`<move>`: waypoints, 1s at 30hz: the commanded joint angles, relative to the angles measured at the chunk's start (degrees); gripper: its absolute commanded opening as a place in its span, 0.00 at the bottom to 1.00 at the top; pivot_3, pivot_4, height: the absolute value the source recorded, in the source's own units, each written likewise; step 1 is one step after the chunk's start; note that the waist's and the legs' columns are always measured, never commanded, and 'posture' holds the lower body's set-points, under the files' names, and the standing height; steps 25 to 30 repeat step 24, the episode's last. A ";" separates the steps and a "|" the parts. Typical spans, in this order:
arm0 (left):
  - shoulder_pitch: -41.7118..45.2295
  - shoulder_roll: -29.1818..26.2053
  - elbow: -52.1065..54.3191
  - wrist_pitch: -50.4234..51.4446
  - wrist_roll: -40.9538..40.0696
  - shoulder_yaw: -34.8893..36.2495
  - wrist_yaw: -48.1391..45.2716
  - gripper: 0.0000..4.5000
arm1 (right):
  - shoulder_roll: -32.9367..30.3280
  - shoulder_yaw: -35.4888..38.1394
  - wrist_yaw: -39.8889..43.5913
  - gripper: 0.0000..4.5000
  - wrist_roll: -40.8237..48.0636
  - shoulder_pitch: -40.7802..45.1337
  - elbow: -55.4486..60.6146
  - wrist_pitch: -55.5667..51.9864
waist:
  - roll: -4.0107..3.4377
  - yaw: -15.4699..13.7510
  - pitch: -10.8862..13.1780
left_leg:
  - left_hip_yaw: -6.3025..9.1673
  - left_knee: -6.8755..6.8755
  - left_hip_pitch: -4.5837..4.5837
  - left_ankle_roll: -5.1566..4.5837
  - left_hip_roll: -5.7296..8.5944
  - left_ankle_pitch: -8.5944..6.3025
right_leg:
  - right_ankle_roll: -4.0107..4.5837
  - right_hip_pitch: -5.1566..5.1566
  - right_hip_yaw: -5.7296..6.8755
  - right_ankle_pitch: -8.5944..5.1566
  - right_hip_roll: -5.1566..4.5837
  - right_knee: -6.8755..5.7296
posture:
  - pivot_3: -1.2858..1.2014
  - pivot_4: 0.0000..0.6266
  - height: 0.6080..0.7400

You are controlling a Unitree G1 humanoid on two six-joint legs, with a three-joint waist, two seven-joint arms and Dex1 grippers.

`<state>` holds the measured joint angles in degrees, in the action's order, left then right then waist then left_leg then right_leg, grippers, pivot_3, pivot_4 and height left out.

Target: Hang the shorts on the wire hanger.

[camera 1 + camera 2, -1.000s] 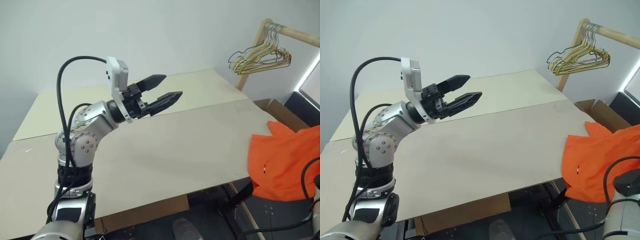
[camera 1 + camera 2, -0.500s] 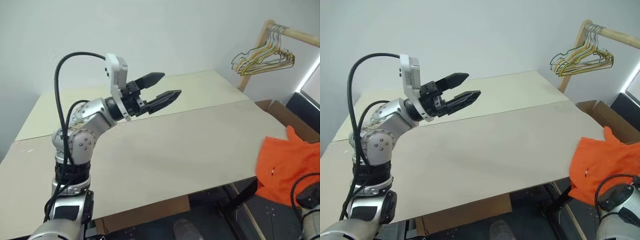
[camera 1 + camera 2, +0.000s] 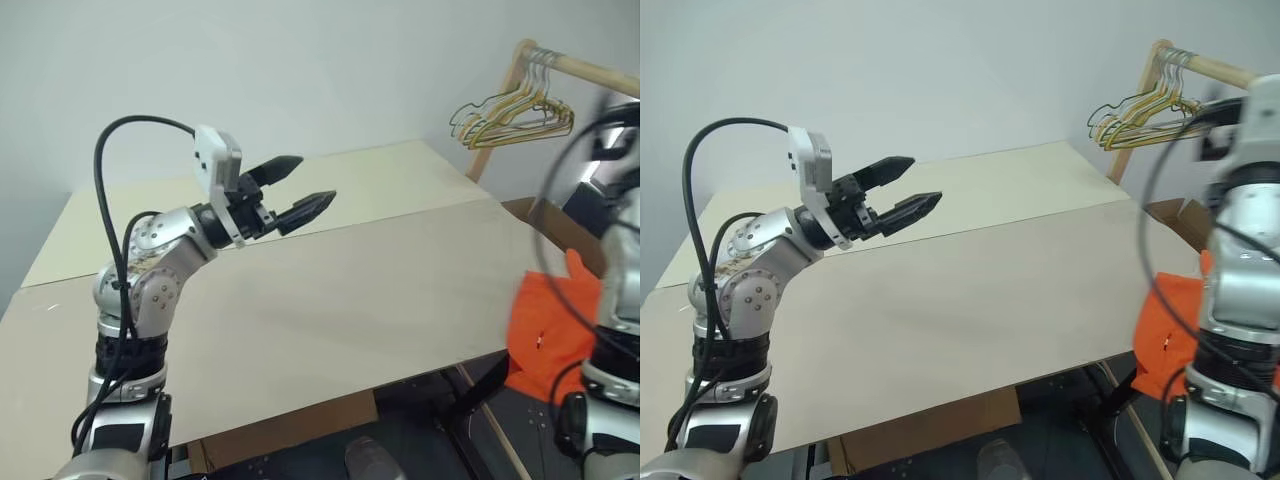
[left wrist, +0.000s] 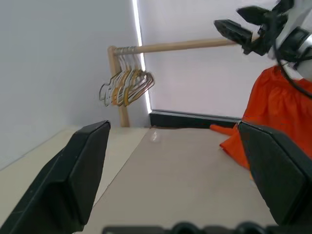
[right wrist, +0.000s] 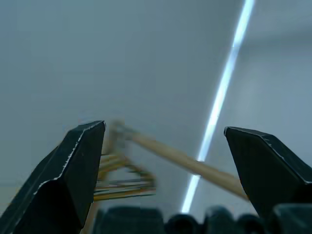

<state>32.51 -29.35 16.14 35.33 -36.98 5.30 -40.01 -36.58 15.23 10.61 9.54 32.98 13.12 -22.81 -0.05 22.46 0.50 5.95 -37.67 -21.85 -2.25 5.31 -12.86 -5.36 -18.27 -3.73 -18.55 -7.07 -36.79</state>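
Observation:
The orange shorts (image 3: 543, 332) hang in a heap past the table's right edge, partly behind my right arm (image 3: 1238, 250); they also show in the left wrist view as orange shorts (image 4: 276, 110). My right gripper (image 4: 228, 16) is raised high above them, open and empty. In its own view the gripper (image 5: 163, 127) points up at the rack. My left gripper (image 3: 316, 180) hovers open above the table's back left, holding nothing. The wire hangers are on the rack.
A wooden rack (image 3: 578, 66) at the back right carries a bunch of yellow and dark hangers (image 3: 512, 116). The beige table (image 3: 350, 290) stretches between my arms. A cardboard box (image 3: 524, 209) sits beyond its right edge.
My right arm has swung up into view on the right, in front of the shorts, and its gripper has come off them. The left gripper drifted a little left and down.

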 commanded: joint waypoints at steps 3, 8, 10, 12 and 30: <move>-6.78 -5.52 5.15 -3.90 4.15 0.66 -2.63 1.00 | -3.01 -7.79 21.30 0.99 10.88 -6.19 7.11 -3.10 | 0.10 -3.77 0.08 | 0.08 -0.04 -0.08 0.05 0.00 -0.08 | 0.00 -0.15 -0.04 0.00 0.01 -0.02 | 0.43 0.00 1.00; -12.05 -8.42 7.16 -4.33 6.31 1.16 -2.87 1.00 | -5.78 -12.56 31.91 0.99 10.33 -7.66 3.20 0.28 | 0.16 -9.64 0.12 | 0.07 -0.12 -0.21 0.15 0.09 -0.13 | 0.03 -0.79 -0.19 0.04 -0.13 -0.20 | 0.45 0.00 1.00; -13.30 -9.21 7.74 -4.67 6.55 1.34 -3.33 1.00 | -5.64 -12.57 33.64 0.99 10.40 -6.80 1.50 0.97 | 0.17 -11.33 0.13 | 0.07 -0.12 -0.20 0.18 0.06 -0.13 | 0.10 -0.85 -0.19 0.08 -0.07 -0.26 | 0.46 0.00 1.00; -13.82 -9.67 8.06 -4.66 6.66 1.64 -3.37 1.00 | -5.42 -12.38 34.94 0.99 10.78 -5.33 -0.15 0.49 | 0.17 -12.77 0.15 | 0.08 -0.12 -0.20 0.21 0.02 -0.13 | 0.16 -0.91 -0.19 0.11 -0.03 -0.30 | 0.46 0.00 1.00; -16.50 -11.04 9.98 -4.71 8.03 2.43 -2.29 1.00 | -5.47 -13.70 42.74 0.99 9.74 -2.44 -3.63 3.37 | 0.17 -15.98 0.15 | 0.07 -0.11 -0.45 0.43 0.00 -0.21 | 0.26 -1.28 -0.22 0.17 0.01 -0.35 | 0.48 0.00 1.00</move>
